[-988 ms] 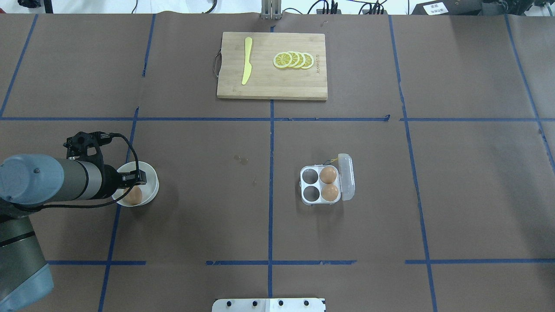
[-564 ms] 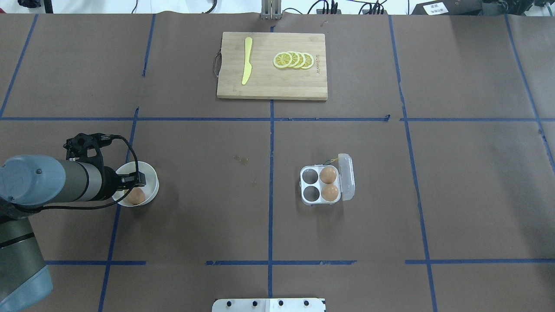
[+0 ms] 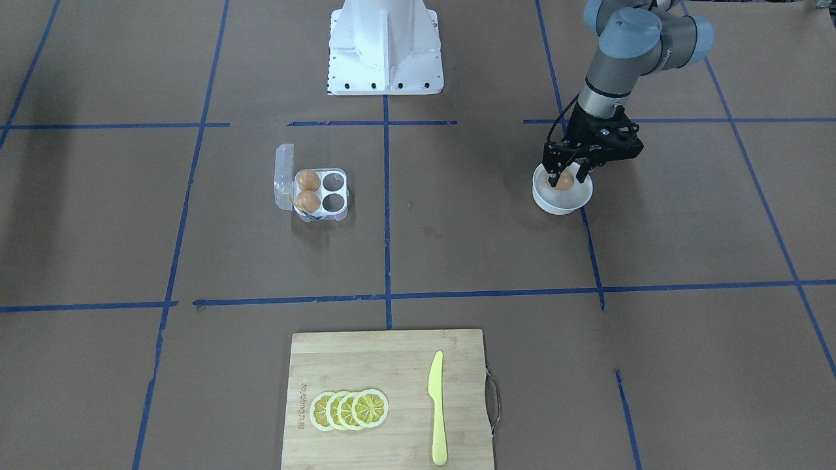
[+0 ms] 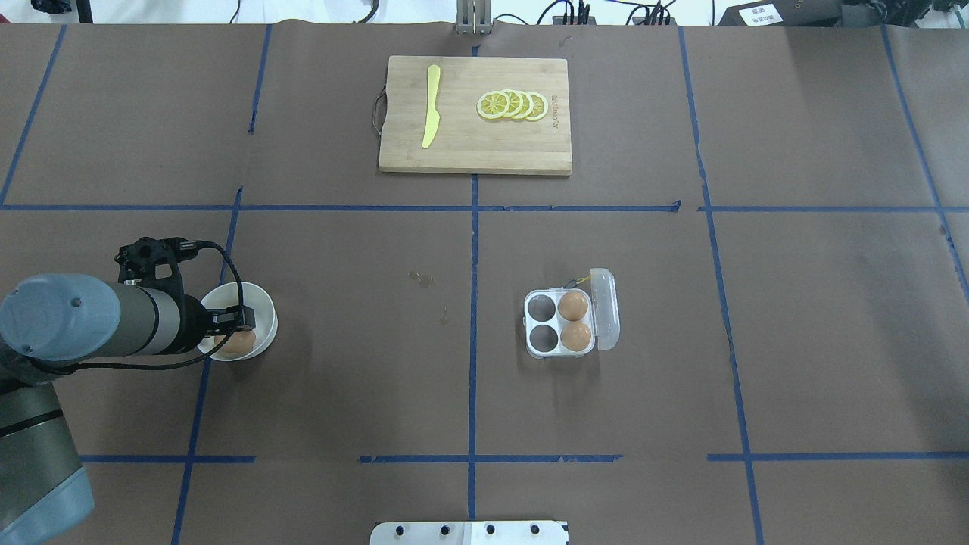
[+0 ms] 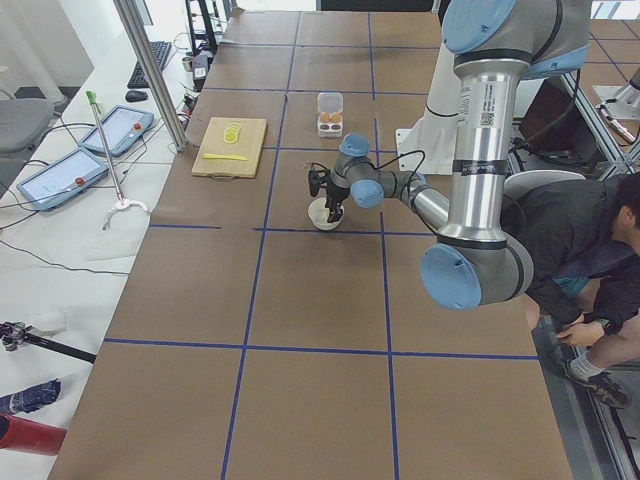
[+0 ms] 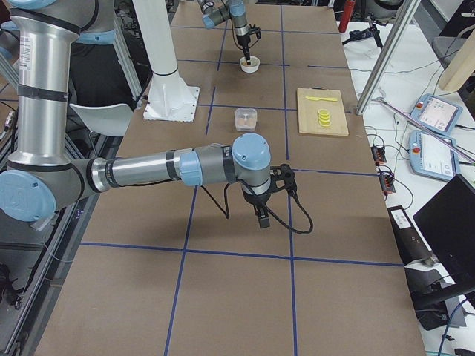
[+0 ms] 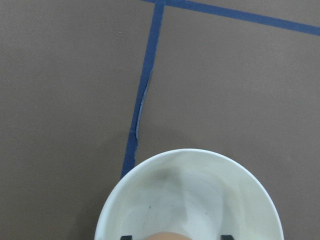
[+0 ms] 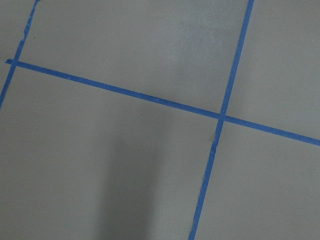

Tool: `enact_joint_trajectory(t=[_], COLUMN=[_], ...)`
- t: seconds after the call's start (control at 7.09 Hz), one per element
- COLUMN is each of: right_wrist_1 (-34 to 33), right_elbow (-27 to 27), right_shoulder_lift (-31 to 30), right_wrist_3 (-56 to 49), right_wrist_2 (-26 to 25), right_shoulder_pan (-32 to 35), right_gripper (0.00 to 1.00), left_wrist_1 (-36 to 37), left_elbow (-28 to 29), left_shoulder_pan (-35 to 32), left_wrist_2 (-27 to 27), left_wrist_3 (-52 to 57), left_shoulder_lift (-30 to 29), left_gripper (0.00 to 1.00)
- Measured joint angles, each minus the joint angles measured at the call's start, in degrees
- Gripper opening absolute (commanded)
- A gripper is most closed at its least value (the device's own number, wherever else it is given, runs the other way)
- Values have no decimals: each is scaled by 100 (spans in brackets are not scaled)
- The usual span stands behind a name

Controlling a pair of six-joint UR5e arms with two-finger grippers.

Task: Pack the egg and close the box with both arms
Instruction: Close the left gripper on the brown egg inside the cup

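Two vacant cups (image 4: 541, 307) in open box (image 4: 528, 323)

3 eggs (image 4: 573, 305) (image 4: 576, 336) (image 4: 239, 343), 1 box (image 4: 540, 306), 1 white bowl (image 4: 260, 300). 1 cutting board (image 4: 469, 151), 1 knife (image 4: 431, 106), 4 lemon slices (image 4: 512, 104). 2 arms (image 4: 113, 325) (image 6: 148, 169) in view

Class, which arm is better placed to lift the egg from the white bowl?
Left. The left gripper straddles the egg in the bowl; the right gripper hangs far off, beyond the box.

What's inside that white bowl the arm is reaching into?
One brown egg, straddled by the open left gripper. The gripper hides part of the egg and much of the bowl floor.
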Motion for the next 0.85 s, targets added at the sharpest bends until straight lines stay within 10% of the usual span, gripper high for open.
enact_joint_trajectory(t=[0.85], right_wrist_1=[0], right_elbow=[-2], right_shoulder_lift=[-2], right_wrist_3=[0], right_wrist_2=[0], right_shoulder_pan=[2], right_gripper=[100], left_wrist_1=[1], left_elbow=[106], left_shoulder_pan=[110], left_wrist_2=[0], left_wrist_3=[25], left_shoulder_lift=[-48], left_gripper=[73])
